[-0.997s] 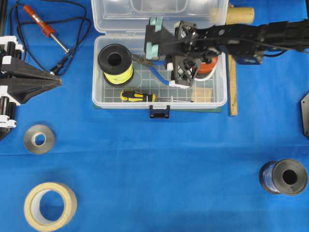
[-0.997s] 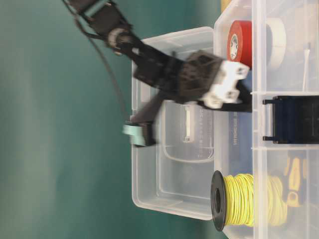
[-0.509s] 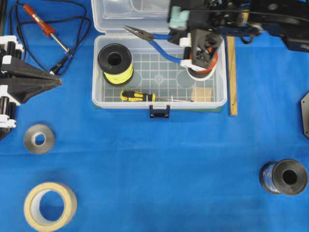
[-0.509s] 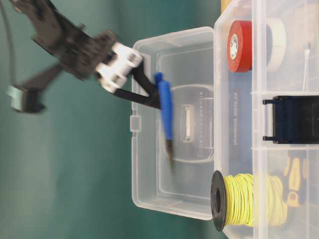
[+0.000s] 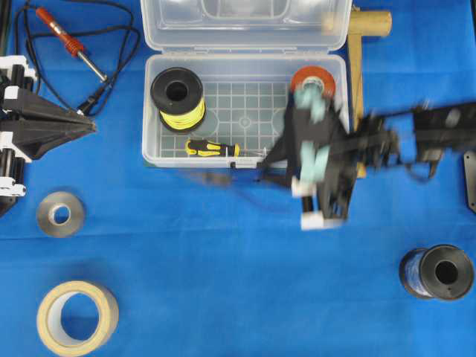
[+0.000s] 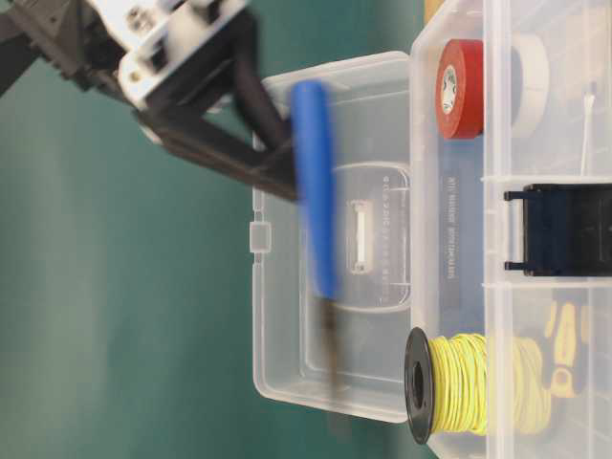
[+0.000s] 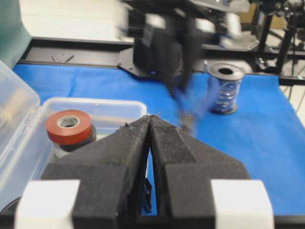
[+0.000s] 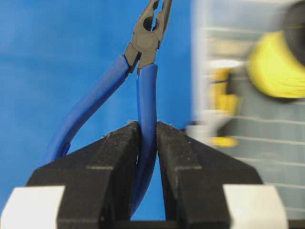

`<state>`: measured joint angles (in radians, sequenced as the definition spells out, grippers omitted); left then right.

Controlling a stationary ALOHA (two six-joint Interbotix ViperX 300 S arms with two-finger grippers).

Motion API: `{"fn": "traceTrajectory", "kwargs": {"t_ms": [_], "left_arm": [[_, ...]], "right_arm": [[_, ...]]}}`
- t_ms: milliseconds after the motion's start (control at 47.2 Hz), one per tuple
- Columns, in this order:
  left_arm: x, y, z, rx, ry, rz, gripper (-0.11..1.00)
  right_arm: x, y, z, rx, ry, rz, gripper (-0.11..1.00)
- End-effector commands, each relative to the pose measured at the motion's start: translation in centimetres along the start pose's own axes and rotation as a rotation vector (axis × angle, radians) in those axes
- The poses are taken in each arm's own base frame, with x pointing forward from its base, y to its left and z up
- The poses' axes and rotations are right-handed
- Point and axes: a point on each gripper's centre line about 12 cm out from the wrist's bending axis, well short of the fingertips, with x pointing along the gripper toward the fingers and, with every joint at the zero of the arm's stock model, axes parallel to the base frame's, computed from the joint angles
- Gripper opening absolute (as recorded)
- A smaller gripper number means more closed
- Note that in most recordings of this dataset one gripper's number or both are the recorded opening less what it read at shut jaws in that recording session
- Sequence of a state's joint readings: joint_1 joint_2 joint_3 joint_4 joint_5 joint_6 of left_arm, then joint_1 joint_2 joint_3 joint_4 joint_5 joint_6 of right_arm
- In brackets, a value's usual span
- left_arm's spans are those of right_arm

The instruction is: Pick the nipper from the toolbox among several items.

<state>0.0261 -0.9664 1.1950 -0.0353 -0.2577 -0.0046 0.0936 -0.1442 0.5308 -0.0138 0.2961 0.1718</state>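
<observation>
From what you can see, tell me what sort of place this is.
Likely an electronics workbench for robot trials: a soldering iron with its cord, a clear toolbox holding a yellow wire spool, and tape rolls on blue cloth.

The nipper (image 8: 143,90), with curved bright blue handles and thin dark jaws, stands upper centre in the right wrist view, jaws pointing up, one handle pinched. The toolbox (image 5: 245,158), clear plastic with a gridded floor, lies open at top centre overhead, holding the yellow wire spool (image 5: 178,95), red tape roll (image 5: 315,79) and yellow-and-black screwdriver (image 5: 210,148).
</observation>
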Motion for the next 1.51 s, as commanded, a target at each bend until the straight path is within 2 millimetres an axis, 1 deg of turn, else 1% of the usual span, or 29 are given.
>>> {"fn": "traceTrajectory", "kwargs": {"t_ms": [0, 42, 64, 191, 276, 403, 509, 721, 742, 785, 869, 912, 954, 997, 1018, 1124, 1209, 1272, 1293, 1399, 1484], "left_arm": [[0.1, 0.2, 0.2, -0.003, -0.007, 0.009, 0.0], [0.1, 0.2, 0.2, -0.003, -0.007, 0.011, 0.0], [0.1, 0.2, 0.2, -0.003, -0.007, 0.013, 0.0], [0.1, 0.4, 0.1, -0.002, 0.002, 0.02, 0.0], [0.1, 0.5, 0.0, -0.004, 0.007, 0.025, 0.0], [0.1, 0.5, -0.1, -0.009, 0.016, 0.027, 0.0], [0.1, 0.5, -0.2, -0.012, 0.023, 0.027, 0.0], [0.1, 0.5, -0.3, -0.012, 0.028, 0.027, 0.0], [0.1, 0.5, -0.3, -0.012, 0.029, 0.027, 0.0], [0.1, 0.5, -0.3, -0.012, 0.028, 0.027, 0.0], [0.1, 0.5, -0.3, -0.012, 0.031, 0.027, 0.0], [0.1, 0.5, -0.3, -0.012, 0.033, 0.026, 0.0], [0.1, 0.5, -0.3, -0.012, 0.033, 0.027, 0.0], [0.1, 0.5, -0.3, -0.012, 0.034, 0.028, 0.0], [0.1, 0.5, -0.3, -0.012, 0.033, 0.027, 0.0], [0.1, 0.5, -0.3, -0.013, 0.034, 0.027, 0.0], [0.0, 0.5, -0.4, -0.013, 0.034, 0.027, 0.0], [0.0, 0.5, -0.4, -0.013, 0.034, 0.027, 0.0], [0.0, 0.5, -0.3, -0.015, 0.033, 0.026, 0.0], [0.0, 0.5, -0.4, -0.016, 0.034, 0.028, 0.0], [0.0, 0.5, -0.4, -0.016, 0.036, 0.028, 0.0]], "right_arm": [[1.3, 1.8, -0.3, -0.001, -0.015, 0.04, 0.13], [2.2, 2.6, -0.9, 0.0, -0.004, 0.054, 0.13], [3.0, 3.0, -1.3, 0.004, 0.004, 0.063, 0.13], [6.0, 3.9, -3.4, 0.043, 0.04, 0.076, 0.13], [7.9, 3.7, -4.9, 0.08, 0.078, 0.065, 0.13], [9.7, 3.4, -6.8, 0.116, 0.14, 0.045, 0.13], [10.0, 3.3, -7.5, 0.146, 0.17, 0.035, 0.13], [9.9, 3.1, -8.2, 0.172, 0.23, 0.011, 0.15], [9.9, 3.1, -8.2, 0.17, 0.233, 0.011, 0.17], [9.9, 3.1, -8.2, 0.171, 0.236, 0.009, 0.28], [9.7, 3.1, -8.0, 0.162, 0.237, 0.008, 0.55], [9.3, 3.1, -7.7, 0.153, 0.233, 0.009, 0.68], [8.6, 3.2, -7.1, 0.147, 0.224, 0.011, 0.78], [7.7, 3.2, -6.3, 0.139, 0.209, 0.012, 0.84], [7.2, 3.2, -5.9, 0.132, 0.2, 0.014, 0.85], [3.7, 3.1, -3.1, 0.091, 0.134, 0.015, 0.8], [0.7, 2.9, -1.2, 0.052, 0.078, 0.006, 0.81], [-1.5, 2.5, -0.2, 0.019, 0.042, -0.01, 0.81], [-2.5, 2.3, 0.3, 0.005, 0.027, -0.022, 0.81], [-5.5, 1.3, 1.0, -0.028, -0.009, -0.059, 0.81], [-7.8, 0.3, 0.8, -0.034, -0.037, -0.085, 0.81]]}}
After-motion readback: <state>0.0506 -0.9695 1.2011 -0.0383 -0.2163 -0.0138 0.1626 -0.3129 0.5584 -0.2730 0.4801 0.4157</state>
